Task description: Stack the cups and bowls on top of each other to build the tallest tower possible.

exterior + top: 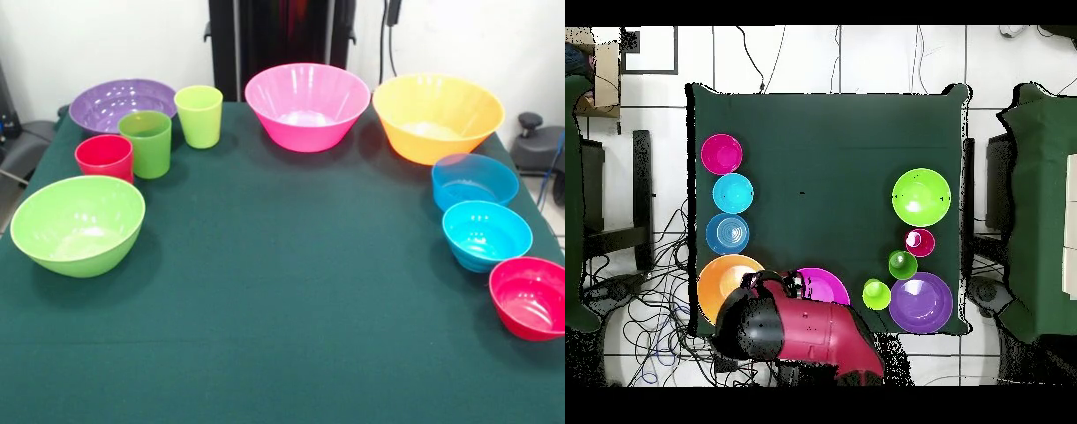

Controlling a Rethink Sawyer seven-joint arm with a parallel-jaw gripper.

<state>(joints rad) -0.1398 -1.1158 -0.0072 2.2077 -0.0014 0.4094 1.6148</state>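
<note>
Red arm (805, 335) folded back over pink bowl (827, 286).

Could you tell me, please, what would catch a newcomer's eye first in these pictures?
Most striking are the bright bowls ringing the dark green table: in the front view the large pink bowl and orange bowl stand at the far edge, by the robot. Down the right side run three small bowls, translucent blue, turquoise and red. At the left, three cups cluster between the purple bowl and the lime-green bowl.
</note>
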